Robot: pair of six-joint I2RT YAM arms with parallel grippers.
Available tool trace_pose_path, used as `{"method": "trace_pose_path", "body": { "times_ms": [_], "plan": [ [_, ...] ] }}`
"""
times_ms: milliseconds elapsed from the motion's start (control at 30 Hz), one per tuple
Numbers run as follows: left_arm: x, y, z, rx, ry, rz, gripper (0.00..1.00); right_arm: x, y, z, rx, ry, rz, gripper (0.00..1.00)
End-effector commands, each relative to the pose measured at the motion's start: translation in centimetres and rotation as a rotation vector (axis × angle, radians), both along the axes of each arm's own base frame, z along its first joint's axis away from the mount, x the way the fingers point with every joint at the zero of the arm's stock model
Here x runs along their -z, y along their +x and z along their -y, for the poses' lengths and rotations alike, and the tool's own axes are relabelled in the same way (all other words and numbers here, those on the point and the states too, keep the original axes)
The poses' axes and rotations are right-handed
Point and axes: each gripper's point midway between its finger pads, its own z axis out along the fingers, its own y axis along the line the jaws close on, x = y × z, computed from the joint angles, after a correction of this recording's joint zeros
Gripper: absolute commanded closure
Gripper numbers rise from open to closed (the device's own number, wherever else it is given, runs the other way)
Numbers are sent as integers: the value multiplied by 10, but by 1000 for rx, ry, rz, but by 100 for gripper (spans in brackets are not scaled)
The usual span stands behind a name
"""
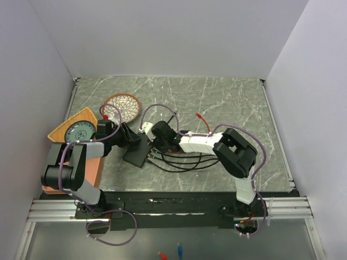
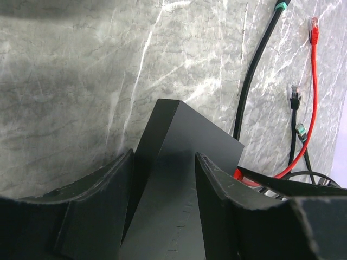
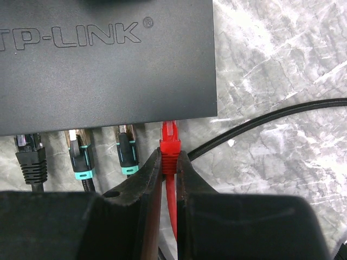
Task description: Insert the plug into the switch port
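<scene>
The switch (image 1: 135, 154) is a flat black box lying on the marble table, with TP-LINK lettering in the right wrist view (image 3: 103, 59). My left gripper (image 2: 164, 157) is at its far end, one finger beside an edge, the other over the broad top face; in the top view it (image 1: 128, 138) sits at the switch's upper left. My right gripper (image 3: 169, 157) is shut on the red plug (image 3: 169, 142), just behind its head. The plug's front end meets the switch's socket edge to the right of three cables plugged in there. How deep it sits is hidden.
Plugged in are a black plug (image 3: 31, 157) and two teal-collared ones (image 3: 81, 157) (image 3: 127, 154). A black braided cable (image 3: 271, 122) crosses the table to the right. Loose black cables (image 1: 184, 162) loop by the switch. A round patterned dish (image 1: 122, 106) and an orange tray (image 1: 76, 132) stand at the left.
</scene>
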Motion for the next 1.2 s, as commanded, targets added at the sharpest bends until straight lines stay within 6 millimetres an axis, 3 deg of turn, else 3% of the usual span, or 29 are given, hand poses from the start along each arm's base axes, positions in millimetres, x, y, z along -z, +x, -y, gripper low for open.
{"method": "trace_pose_path", "body": {
  "times_ms": [0,367,767,1167],
  "plan": [
    [-12,-9,20,93,-77,19,48,-20,-2,-27,-49,152,22,100],
    [-27,-25,38,202,-185,41,50,-35,4,-39,-76,181,44,100],
    [-29,-46,51,270,-265,-2,51,-51,5,-54,-121,246,63,100],
    [-47,-61,79,356,-299,0,52,-91,10,-74,-164,348,116,100]
  ]
}}
